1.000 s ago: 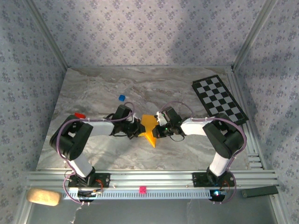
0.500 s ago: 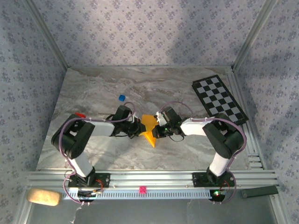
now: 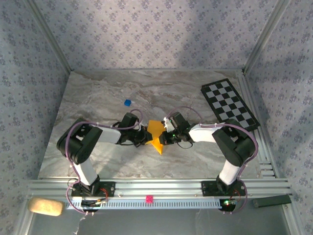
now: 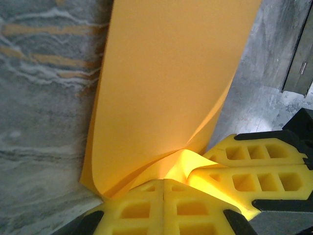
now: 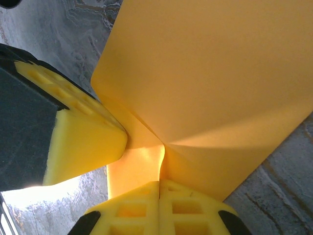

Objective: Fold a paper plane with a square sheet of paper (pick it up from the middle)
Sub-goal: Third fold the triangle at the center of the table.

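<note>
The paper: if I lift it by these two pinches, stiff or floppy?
Likely floppy: the paper curls up from the table into the left gripper. Probably light and crease-prone: it puckers where the right gripper pinches it. Pulling apart might tear it.

Wrist views' top edges crop the square sheet of paper (image 4: pixel 166 88).

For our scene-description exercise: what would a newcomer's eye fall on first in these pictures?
The bright orange-yellow creased sheet of thin paper at the middle of the grey marble table, pinched from either side by the left gripper and the right gripper, both shut on it. Next, the black-and-white checkered board at the far right, and a tiny blue cube beyond the left gripper.
</note>
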Tool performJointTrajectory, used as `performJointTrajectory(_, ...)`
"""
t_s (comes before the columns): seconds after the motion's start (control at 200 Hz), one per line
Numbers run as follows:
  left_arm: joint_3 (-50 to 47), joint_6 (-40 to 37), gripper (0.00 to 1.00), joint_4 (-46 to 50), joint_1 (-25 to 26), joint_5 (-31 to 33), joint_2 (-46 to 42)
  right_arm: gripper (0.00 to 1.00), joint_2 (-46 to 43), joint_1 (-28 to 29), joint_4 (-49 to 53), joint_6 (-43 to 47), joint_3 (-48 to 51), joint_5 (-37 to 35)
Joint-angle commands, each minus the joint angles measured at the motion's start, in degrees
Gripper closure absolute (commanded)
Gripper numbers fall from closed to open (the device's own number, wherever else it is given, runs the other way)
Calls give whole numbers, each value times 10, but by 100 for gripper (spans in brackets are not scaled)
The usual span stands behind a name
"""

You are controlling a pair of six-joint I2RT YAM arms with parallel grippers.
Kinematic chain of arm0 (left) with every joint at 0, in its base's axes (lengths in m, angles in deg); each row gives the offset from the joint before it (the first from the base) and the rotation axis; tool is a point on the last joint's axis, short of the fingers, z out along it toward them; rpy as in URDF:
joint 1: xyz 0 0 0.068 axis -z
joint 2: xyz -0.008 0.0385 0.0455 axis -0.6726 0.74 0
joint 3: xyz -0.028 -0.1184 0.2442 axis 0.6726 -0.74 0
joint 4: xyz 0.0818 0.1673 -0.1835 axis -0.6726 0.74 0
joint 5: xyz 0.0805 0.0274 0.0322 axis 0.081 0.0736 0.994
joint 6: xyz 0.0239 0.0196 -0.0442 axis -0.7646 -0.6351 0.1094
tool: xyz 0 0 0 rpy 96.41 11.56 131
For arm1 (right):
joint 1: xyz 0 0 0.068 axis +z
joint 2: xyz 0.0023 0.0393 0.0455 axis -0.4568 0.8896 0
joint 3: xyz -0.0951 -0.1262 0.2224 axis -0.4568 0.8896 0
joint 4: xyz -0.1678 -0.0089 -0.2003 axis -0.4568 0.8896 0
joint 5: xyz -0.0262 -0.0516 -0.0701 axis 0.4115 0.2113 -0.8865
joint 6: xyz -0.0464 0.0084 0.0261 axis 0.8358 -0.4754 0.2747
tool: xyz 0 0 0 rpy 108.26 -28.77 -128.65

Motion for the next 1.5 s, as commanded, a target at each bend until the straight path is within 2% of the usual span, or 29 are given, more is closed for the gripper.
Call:
performJointTrajectory(0.0, -8, -22, 100, 27, 6, 44, 30, 86, -23, 4, 26, -18, 1, -9)
performJointTrajectory(0.17, -4, -25, 100, 32, 5, 44, 33, 68, -79, 0, 72, -37, -5, -48)
performJointTrajectory(0.32, 0, -27, 100, 35, 6, 45, 33, 64, -130, -2, 77, -61, 10, -48)
performJointTrajectory(0.38, 0, -27, 100, 37, 6, 45, 34, 66, -135, 4, 70, -68, 11, -22)
performJointTrajectory(0.455, 2, -27, 100, 36, 6, 45, 36, 75, -123, 19, 72, -68, 1, 15)
performJointTrajectory(0.515, 4, -28, 100, 36, 6, 45, 38, 82, -113, 37, 73, -70, -6, 15)
performJointTrajectory(0.69, 6, -29, 100, 38, 6, 42, 41, 93, -56, 77, 86, -80, -44, 4)
performJointTrajectory(1.099, 10, -34, 100, 43, 6, 37, 42, 96, 19, 80, 109, -89, -69, -14)
performJointTrajectory(1.494, 19, -39, 100, 52, 6, 38, 52, 95, 8, 73, 85, -111, -24, -7)
